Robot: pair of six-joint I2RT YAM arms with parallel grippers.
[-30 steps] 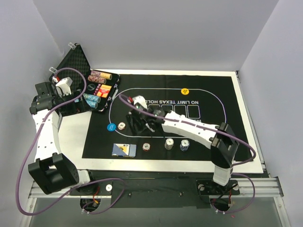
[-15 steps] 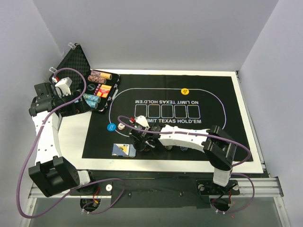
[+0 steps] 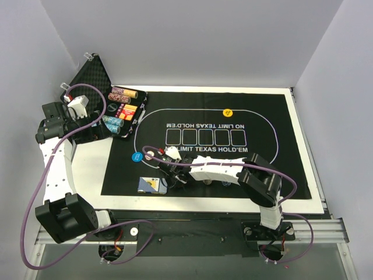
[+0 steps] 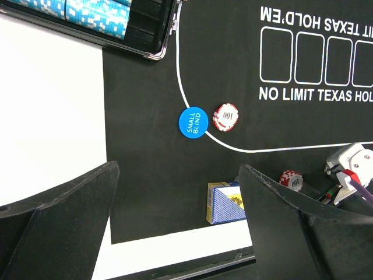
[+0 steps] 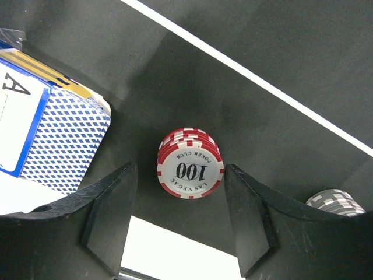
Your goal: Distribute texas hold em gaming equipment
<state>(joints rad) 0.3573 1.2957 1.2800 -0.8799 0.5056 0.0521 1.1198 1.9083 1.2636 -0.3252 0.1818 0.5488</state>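
Observation:
A red-and-white stack of "100" poker chips stands on the black felt mat, between the spread fingers of my right gripper, which is open and not touching it. In the top view the right gripper is low over the mat's near left part. The blue-backed card deck lies just left of it, and also shows in the top view. The blue Small Blind button and a single red chip lie beside each other. A yellow button lies at the far side. My left gripper is open and empty, by the case.
The open black case stands at the far left, its tray holding rows of chips. A grey chip stack stands just right of the right gripper. The white table edge runs along the mat's near side.
My right gripper has moved from the mat's middle left toward the near edge and come down around the red chip stack. The left arm has not moved.

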